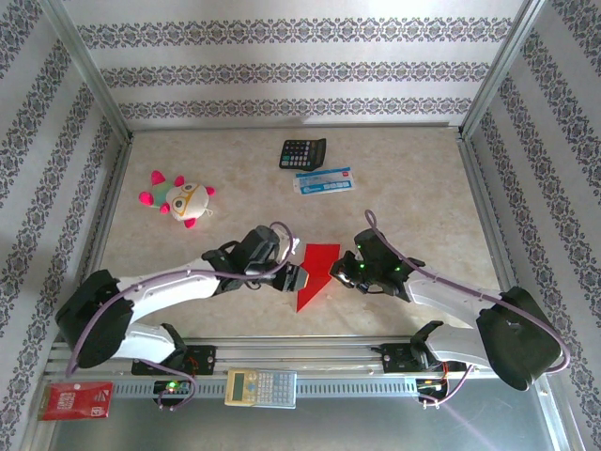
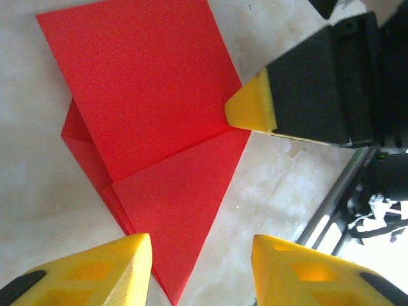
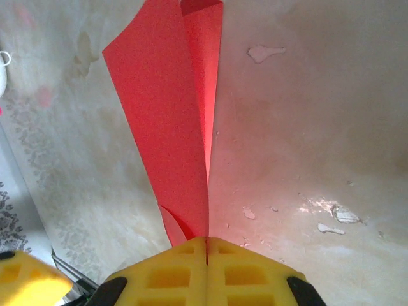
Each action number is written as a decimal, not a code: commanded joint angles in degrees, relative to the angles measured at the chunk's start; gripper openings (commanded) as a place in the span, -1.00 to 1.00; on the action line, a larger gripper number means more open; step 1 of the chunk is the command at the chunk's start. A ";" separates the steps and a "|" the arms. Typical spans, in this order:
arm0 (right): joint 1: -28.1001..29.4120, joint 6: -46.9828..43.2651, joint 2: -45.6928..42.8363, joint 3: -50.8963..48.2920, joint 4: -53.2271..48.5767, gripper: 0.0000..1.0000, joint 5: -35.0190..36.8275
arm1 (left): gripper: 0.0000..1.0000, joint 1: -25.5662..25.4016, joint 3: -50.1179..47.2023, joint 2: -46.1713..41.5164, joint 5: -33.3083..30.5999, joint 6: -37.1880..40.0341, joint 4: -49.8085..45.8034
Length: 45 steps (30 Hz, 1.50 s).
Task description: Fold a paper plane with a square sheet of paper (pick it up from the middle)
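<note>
Red square sheet of paper [image 1: 319,263], part-folded, pinched at three o'clock by the closed right gripper [image 3: 207,245], likely anchoring it, left gripper [image 2: 201,255] fingers spread at nine.

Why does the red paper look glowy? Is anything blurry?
Right wrist view: light seems to shine through the lifted red paper, pinkish near the crease. Left wrist view: the close yellow fingertips look soft; the bottom-right corner is washed-out white.
</note>
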 commanded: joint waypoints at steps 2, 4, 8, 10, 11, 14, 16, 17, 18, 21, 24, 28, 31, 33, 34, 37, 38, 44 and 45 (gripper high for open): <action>0.68 3.45 0.65 2.72 -2.17 -1.00 1.01 | -0.01 -5.68 -2.40 -3.40 -15.87 8.59 1.67; 0.77 3.90 0.79 3.13 -2.33 -1.00 0.80 | 0.06 -8.74 -3.29 -4.12 -19.75 11.03 2.85; 0.89 4.89 0.69 3.70 -2.78 -1.00 0.79 | 0.12 -12.07 -3.02 -2.45 -23.60 13.50 3.65; 1.11 5.26 0.70 3.88 -2.71 -1.00 0.66 | 0.12 -13.38 -2.44 -0.80 -24.36 14.27 4.23; 1.11 5.53 0.84 3.97 -2.73 -1.00 0.57 | 0.13 -14.17 -2.01 0.25 -24.70 14.63 4.58; 1.11 6.32 0.84 3.89 -2.53 -1.00 0.39 | 0.13 -16.02 -0.38 3.71 -25.33 15.69 5.48; 1.20 6.41 0.75 3.89 -2.38 -1.00 0.26 | 0.13 -16.97 0.43 6.08 -25.67 16.24 6.43; 1.19 6.50 0.75 3.89 -2.39 -1.00 0.19 | 0.13 -17.24 1.04 7.09 -26.11 16.39 6.28; 1.16 6.59 0.66 3.80 -2.36 -1.00 0.24 | 0.12 -17.43 1.60 8.13 -26.53 16.60 6.25; 1.15 6.67 0.66 3.64 -2.18 -1.00 0.14 | 0.08 -17.51 2.57 10.54 -29.13 17.08 6.29; 1.21 6.90 0.84 3.37 -1.63 -1.00 -0.09 | -0.01 -17.58 3.16 12.19 -31.12 17.43 6.67; 1.27 7.13 0.75 3.10 -1.43 -1.00 -0.09 | -0.09 -17.56 4.15 14.21 -31.70 18.07 6.44; 1.25 7.04 0.81 3.02 -1.40 -1.00 0.00 | -0.19 -17.58 4.93 15.16 -31.91 18.12 6.41; 1.22 7.19 0.99 2.79 -1.19 -1.00 0.02 | -0.28 -17.56 5.02 15.50 -31.76 17.92 6.80; 1.25 7.20 1.02 2.70 -1.13 -1.00 0.00 | -0.33 -17.56 4.99 15.59 -31.68 17.84 6.97; 1.37 7.32 1.00 2.53 -0.92 -1.00 -0.09 | -0.47 -17.54 5.30 16.24 -31.32 17.57 6.95; 1.38 7.29 0.88 2.40 -1.01 -1.00 -0.09 | -0.51 -17.51 5.48 16.38 -31.28 17.48 6.84; 1.33 7.23 0.83 2.31 -0.97 -1.00 -0.09 | -0.71 -17.56 5.19 16.55 -31.61 17.24 7.17; 1.38 7.20 0.84 2.32 -1.02 -1.00 -0.09 | -0.73 -17.56 5.17 16.55 -31.67 17.17 7.26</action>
